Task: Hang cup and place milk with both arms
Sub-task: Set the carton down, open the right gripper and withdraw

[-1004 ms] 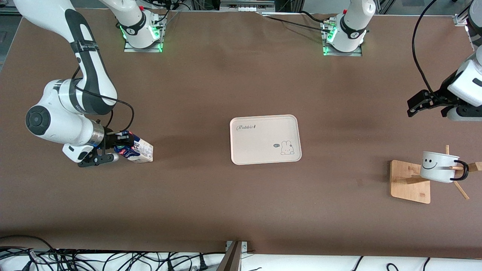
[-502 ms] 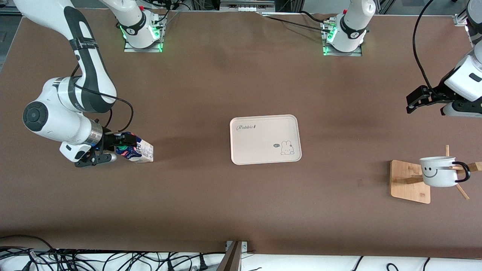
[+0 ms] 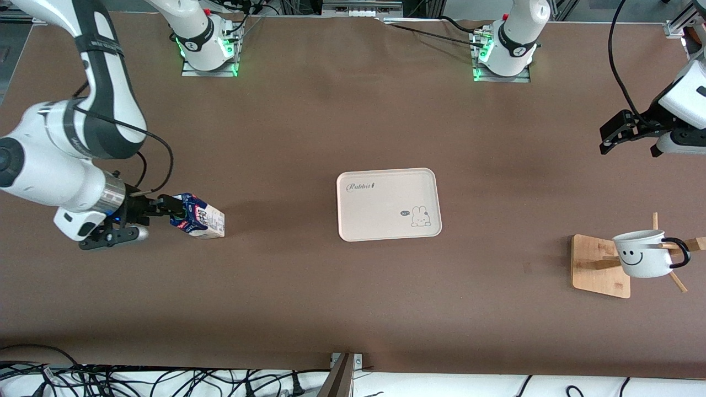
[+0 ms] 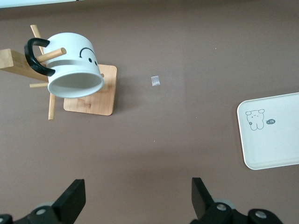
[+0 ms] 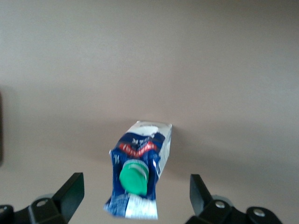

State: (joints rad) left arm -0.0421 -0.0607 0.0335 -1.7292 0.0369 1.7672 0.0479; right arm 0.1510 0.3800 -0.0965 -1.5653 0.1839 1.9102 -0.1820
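Brown worktop point(image 3: 309, 298) carries a rabbit tray point(image 3: 389, 204) at frame center. At lower right the cup point(image 3: 640, 254) hangs on a wooden rack point(image 3: 600, 266). The milk point(image 3: 199, 222) stands at mid-left, beside the right gripper point(image 3: 157, 212), fingers apart. At upper right, the left gripper point(image 3: 613, 135) hovers, fingers spread.

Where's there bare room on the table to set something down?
Bare brown table lies between the milk and the tray, and between the tray and the cup on its wooden rack. The tray is bare. Also clear around the rack.
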